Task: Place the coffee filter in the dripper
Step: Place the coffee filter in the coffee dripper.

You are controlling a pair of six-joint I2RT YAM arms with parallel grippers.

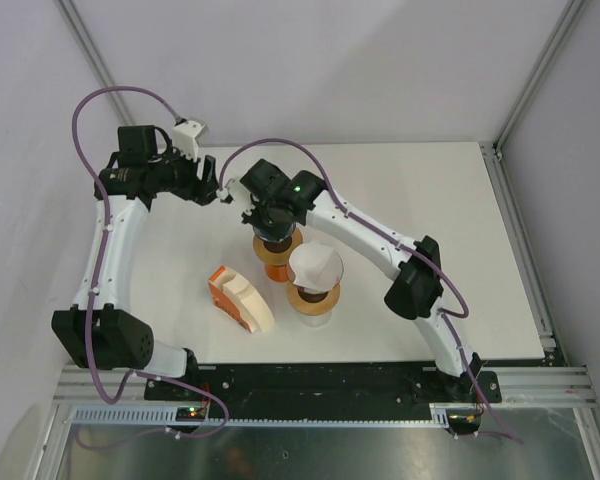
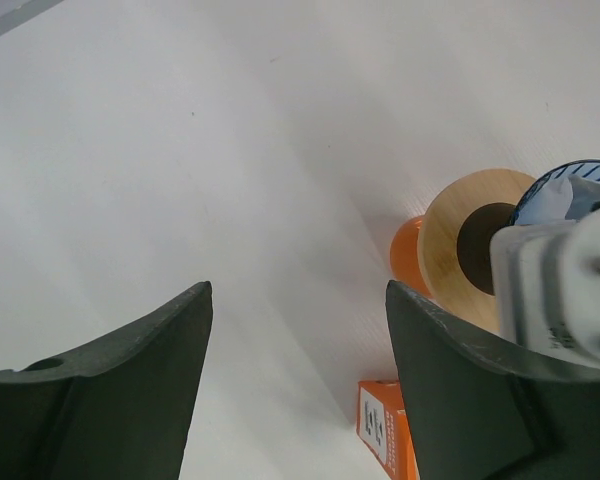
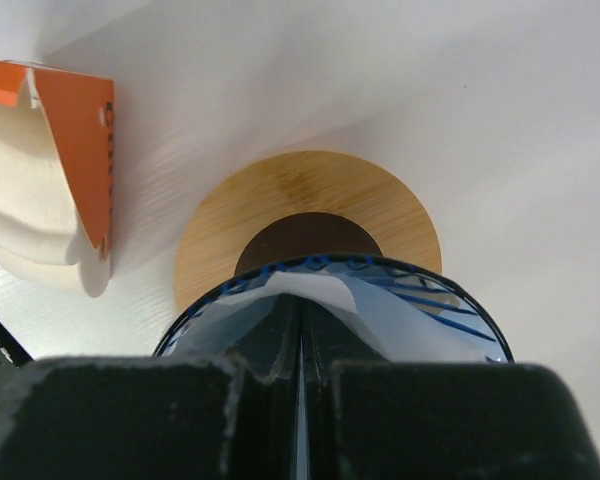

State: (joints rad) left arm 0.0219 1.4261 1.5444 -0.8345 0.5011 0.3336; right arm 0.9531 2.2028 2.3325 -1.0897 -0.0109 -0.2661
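Closest in, the right pincer (image 3: 301,330) is shut tight, its black fingers reaching down into the mouth of a blue-lined glass dripper (image 3: 467,325). The white coffee filter (image 3: 375,305) sits inside that dripper, its fold running up into the seam between the fingers. Below is a wooden ring (image 3: 310,190), and an orange filter box (image 3: 80,140) lies near it on the desk (image 2: 180,150). The left pincer (image 2: 298,292) is spread wide and holds nothing, beside the dripper.
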